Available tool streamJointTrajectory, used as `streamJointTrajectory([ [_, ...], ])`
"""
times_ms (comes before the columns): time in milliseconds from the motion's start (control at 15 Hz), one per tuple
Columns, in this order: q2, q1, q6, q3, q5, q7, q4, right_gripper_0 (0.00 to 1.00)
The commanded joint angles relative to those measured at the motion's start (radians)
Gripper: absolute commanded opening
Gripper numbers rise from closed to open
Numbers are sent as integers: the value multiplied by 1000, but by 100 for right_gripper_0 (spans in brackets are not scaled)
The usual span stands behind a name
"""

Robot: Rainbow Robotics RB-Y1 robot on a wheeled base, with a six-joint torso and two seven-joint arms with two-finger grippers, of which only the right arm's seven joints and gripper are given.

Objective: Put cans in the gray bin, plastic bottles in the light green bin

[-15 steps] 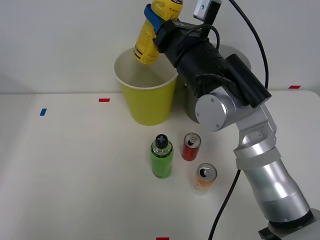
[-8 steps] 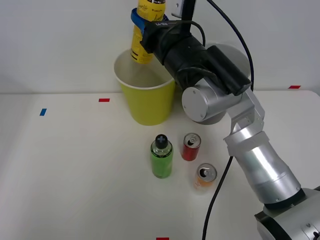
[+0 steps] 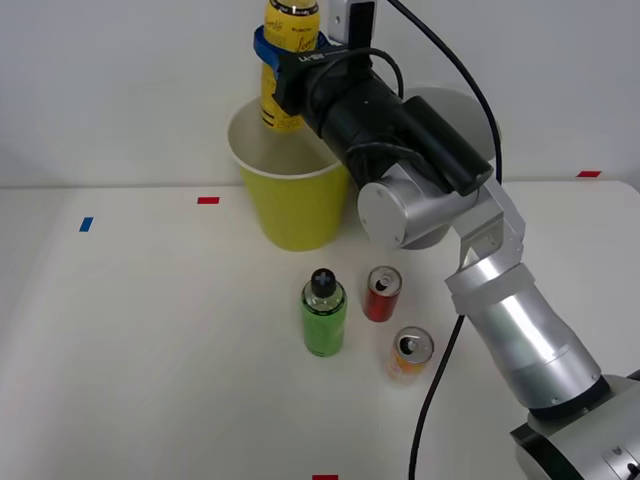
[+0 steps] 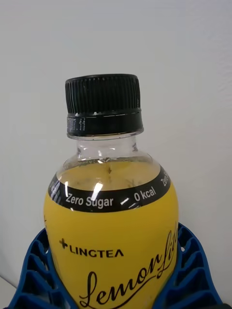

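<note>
My right gripper [image 3: 282, 55] is shut on the yellow plastic bottle [image 3: 286, 70], holding it upright above the back of the light green bin [image 3: 296, 205]. In the right wrist view the yellow bottle [image 4: 113, 222] with its black cap sits between my blue ribbed fingers [image 4: 34, 280]. The green bottle [image 3: 324, 313] stands on the table in front of the bin. To its right stand the red can [image 3: 381, 294] and, nearer, the orange-and-white can [image 3: 410, 355]. The gray bin [image 3: 468, 110] is mostly hidden behind my arm; only part of its rim shows.
Small red tape marks [image 3: 208, 200] and a blue mark [image 3: 86, 224] lie on the white table. A white wall stands close behind the bins. My arm [image 3: 500, 300] crosses the right side of the table above the cans.
My gripper has carried the yellow bottle left and turned it from tilted to upright above the light green bin. The green bottle and both cans have not moved.
</note>
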Motion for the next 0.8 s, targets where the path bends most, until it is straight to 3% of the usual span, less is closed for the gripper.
streamJointTrajectory([
  [67, 5, 1, -1, 1, 1, -9, 13, 100],
  [800, 12, -1, -12, 3, -3, -28, 13, 100],
])
